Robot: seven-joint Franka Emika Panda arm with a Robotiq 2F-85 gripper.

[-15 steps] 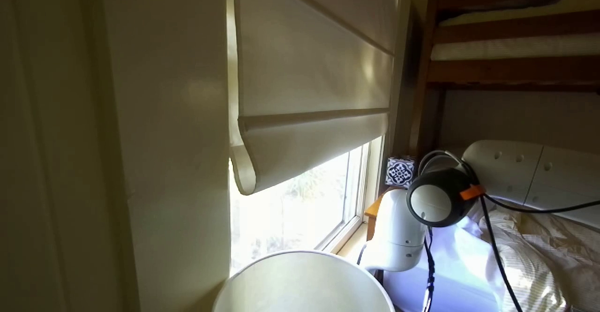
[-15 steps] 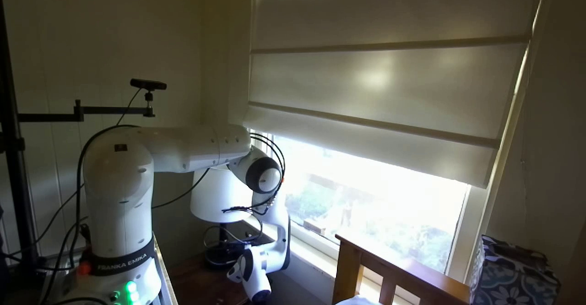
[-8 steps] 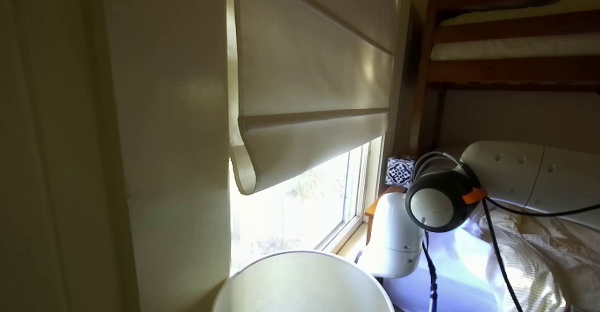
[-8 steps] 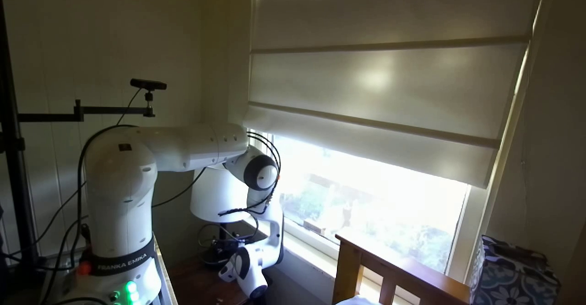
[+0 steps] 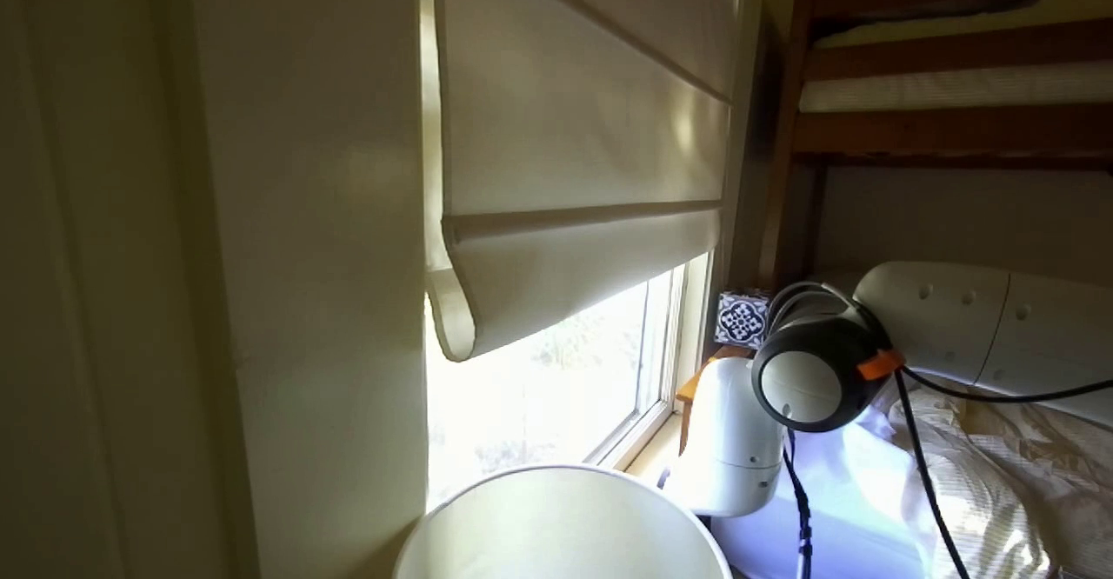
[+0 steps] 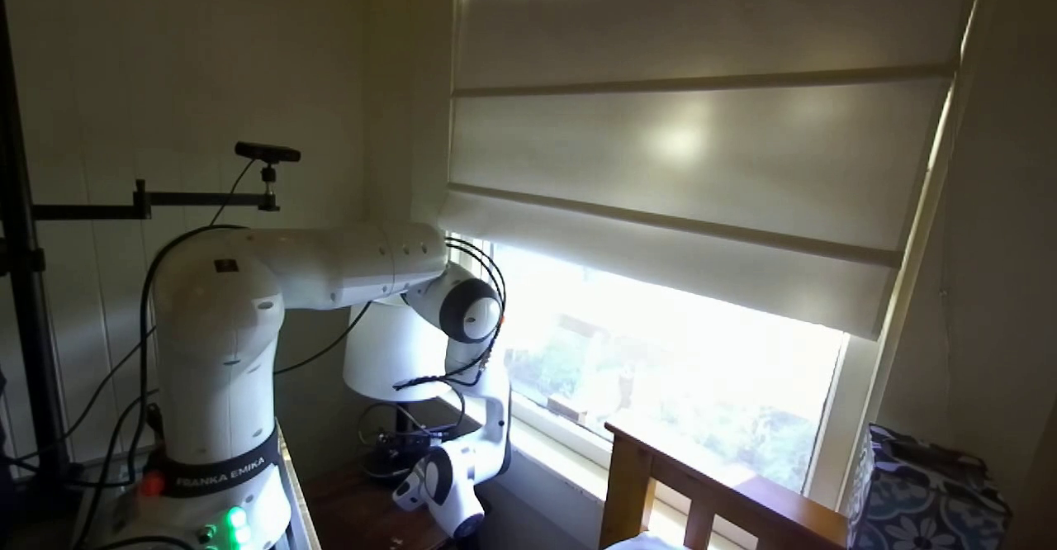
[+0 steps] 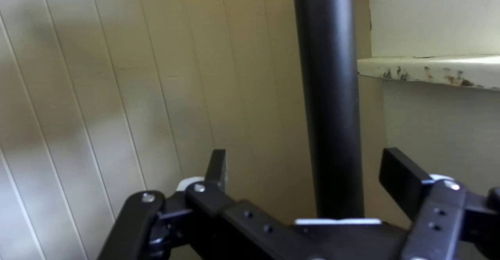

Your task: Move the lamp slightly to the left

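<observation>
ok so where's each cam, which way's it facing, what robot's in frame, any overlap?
An exterior view: close by the lamp, looking over it along the window toward a bunk bed; only part of the arm shows.
An exterior view: back from the base, facing the window; the arm shows down to the wrist.
Wrist view: on the wrist, facing a panelled wall and a black pole, likely the lamp's stem; open gripper below.
Both exterior views share lamp, window, blind, arm.

I am facing grooved wall panels (image 7: 117, 76). Daylight is pouring through the window (image 6: 661, 368) beneath a pale blind (image 6: 578, 145); a wooden bunk bed (image 5: 952, 131) is standing nearby.
</observation>
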